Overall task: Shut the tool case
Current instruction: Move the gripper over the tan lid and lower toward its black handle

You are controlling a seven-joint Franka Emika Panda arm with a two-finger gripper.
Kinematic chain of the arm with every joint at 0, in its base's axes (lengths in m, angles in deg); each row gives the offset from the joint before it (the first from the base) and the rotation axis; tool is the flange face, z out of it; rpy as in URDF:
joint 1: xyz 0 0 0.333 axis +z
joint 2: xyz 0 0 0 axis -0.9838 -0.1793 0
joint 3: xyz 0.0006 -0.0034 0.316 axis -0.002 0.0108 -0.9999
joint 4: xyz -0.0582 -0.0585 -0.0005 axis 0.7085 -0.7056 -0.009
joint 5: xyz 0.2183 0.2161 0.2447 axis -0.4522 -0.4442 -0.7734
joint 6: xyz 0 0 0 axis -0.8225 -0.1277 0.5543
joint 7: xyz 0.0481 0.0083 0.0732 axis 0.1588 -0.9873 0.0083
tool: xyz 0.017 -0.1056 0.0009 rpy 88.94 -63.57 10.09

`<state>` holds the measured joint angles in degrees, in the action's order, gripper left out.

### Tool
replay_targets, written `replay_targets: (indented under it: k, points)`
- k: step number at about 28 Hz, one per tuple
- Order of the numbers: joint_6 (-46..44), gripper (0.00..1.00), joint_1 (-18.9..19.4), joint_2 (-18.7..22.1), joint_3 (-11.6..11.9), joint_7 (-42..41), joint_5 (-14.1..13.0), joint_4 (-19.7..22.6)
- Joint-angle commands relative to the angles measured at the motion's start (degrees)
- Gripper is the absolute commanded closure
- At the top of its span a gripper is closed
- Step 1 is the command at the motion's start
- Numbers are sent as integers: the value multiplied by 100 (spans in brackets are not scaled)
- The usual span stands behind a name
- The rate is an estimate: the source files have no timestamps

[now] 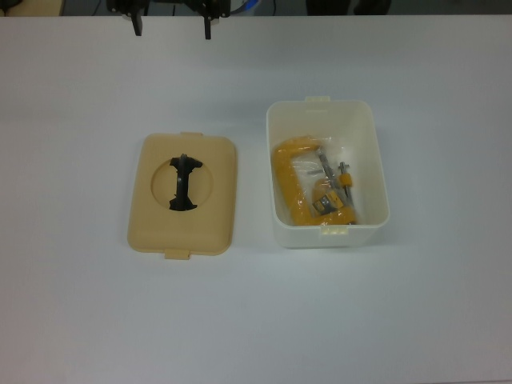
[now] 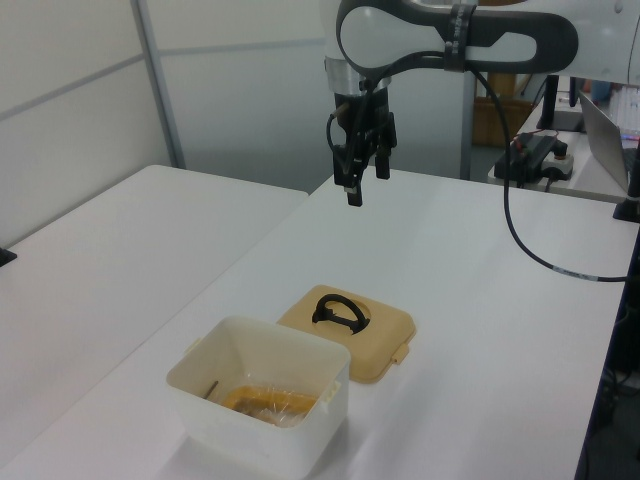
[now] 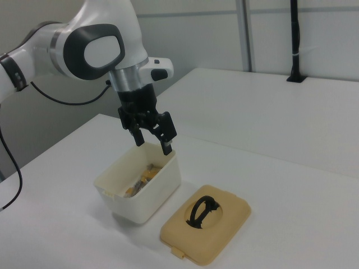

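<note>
**Lid off, arm high: tool case waits to be closed**

A white worktop [image 1: 96, 320] carries the open tool case [image 1: 327, 174], its white box standing near the middle with a yellow clamp [image 1: 308, 188] lying inside. The tan lid [image 1: 183, 194] lies flat just beside the box, apart from it, on the top view's left, its black handle [image 1: 183, 183] sitting in the round recess. The Franka arm's gripper [image 2: 365, 175] hangs well above the worktop's far edge in the top view, fingers [image 3: 167, 130] spread apart and holding nothing.

The risks, judged from here: a grasp on the slim, curved handle may slip or tilt the lid; a lid carried askew could catch the box rim [image 1: 272, 172] and shove the light box across the worktop; small edge tabs [image 1: 334, 231] may fail to line up, leaving the lid resting rather than shut. The clamp looks to sit below the rim, though that is uncertain.
</note>
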<state>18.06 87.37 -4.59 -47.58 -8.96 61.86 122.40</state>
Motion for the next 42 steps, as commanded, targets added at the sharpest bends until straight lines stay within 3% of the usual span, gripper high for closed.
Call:
replay_targets:
  k: [1,5,13,24,34,42]
  points:
    - [120,0,47,-31,-8,102,101,70]
    - [288,0,47,-313,-34,111,120,79]
    - [806,0,38,-410,-35,111,216,413]
    - [1123,0,-50,-964,1,49,339,439]
    - [1958,0,-349,-1192,1,-232,269,764]
    - [2714,0,-331,-1069,-69,-241,269,1494]
